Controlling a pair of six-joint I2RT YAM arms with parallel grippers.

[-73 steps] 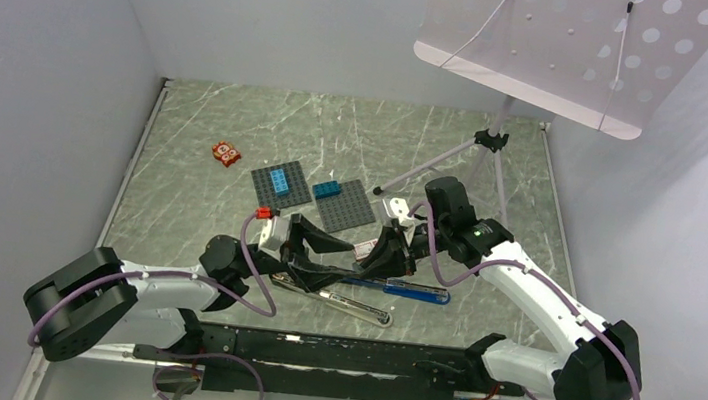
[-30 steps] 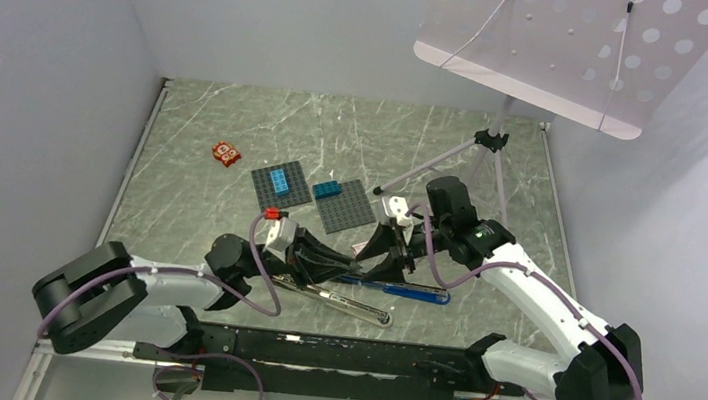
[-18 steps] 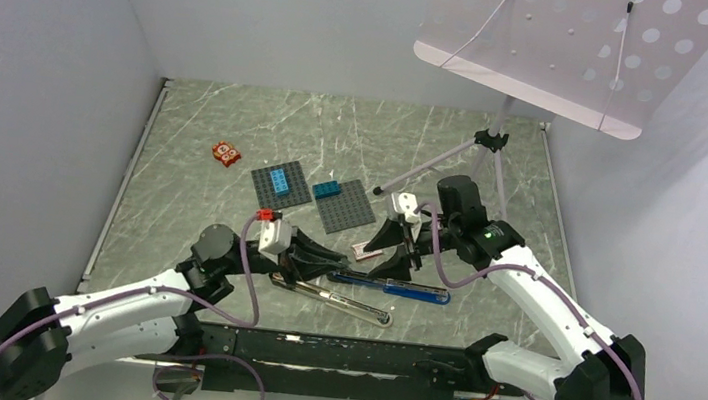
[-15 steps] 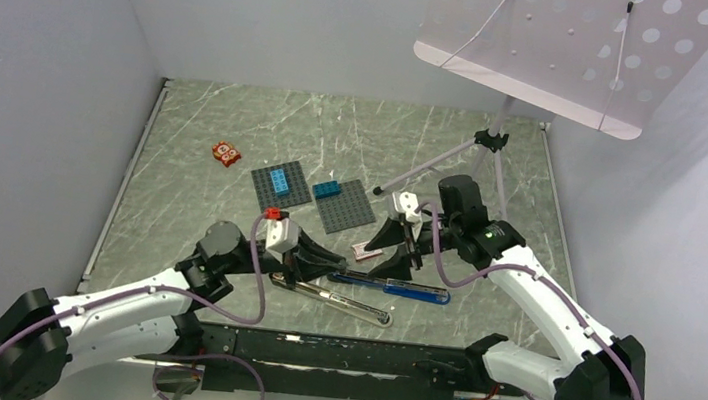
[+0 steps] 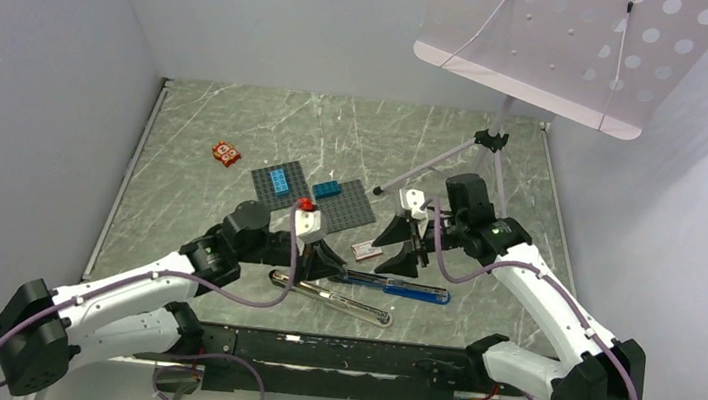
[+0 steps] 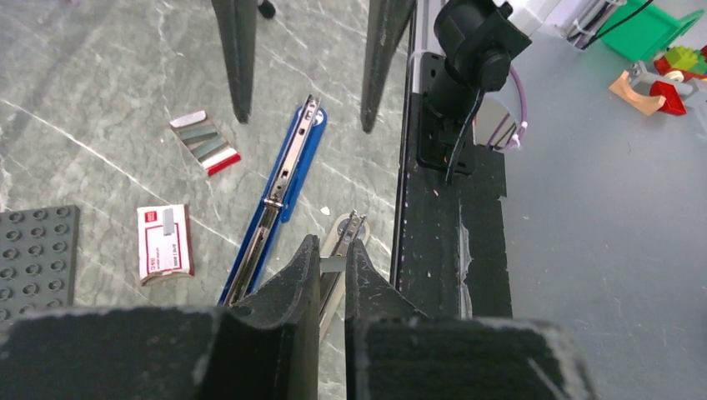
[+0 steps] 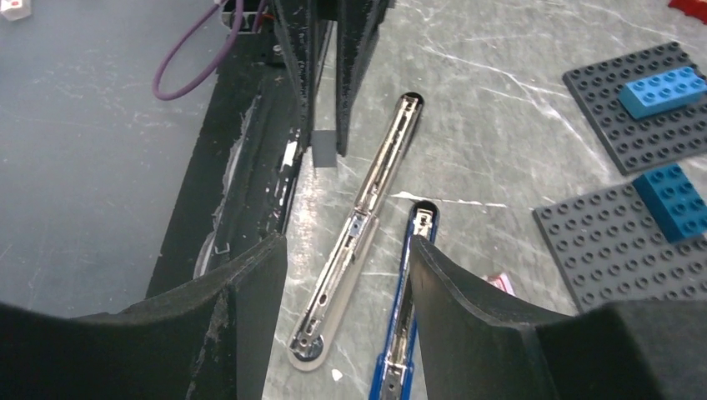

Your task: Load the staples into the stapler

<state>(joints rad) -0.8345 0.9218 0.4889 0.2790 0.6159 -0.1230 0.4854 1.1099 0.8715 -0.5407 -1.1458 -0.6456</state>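
Note:
Two staplers lie opened on the table, a blue one with a metal channel [image 6: 279,192] [image 5: 390,287] [image 7: 407,317] and a silver one [image 7: 357,229] [image 5: 331,299] beside it. My left gripper [image 6: 333,246] [image 5: 321,257] is shut on a short grey strip of staples [image 6: 333,265] [image 7: 323,150], held well above the table. The staples box [image 6: 164,242], white with red print, lies flat. Its tray [image 6: 204,142] [image 5: 364,252] with a red end lies near the right fingers. My right gripper [image 7: 346,246] [image 5: 401,249] hangs open over the two staplers, holding nothing.
Two dark grey studded plates with blue bricks [image 5: 282,184] [image 5: 344,202] [image 7: 634,104] lie behind the staplers. An orange-red tile [image 5: 226,153] sits far left. A tripod leg [image 5: 435,164] slants behind the right arm. The black base rail [image 6: 454,217] runs along the near edge.
My left gripper has come down a little and shut on the strip near the staplers. The right gripper has backed off slightly to the right and opened wider.

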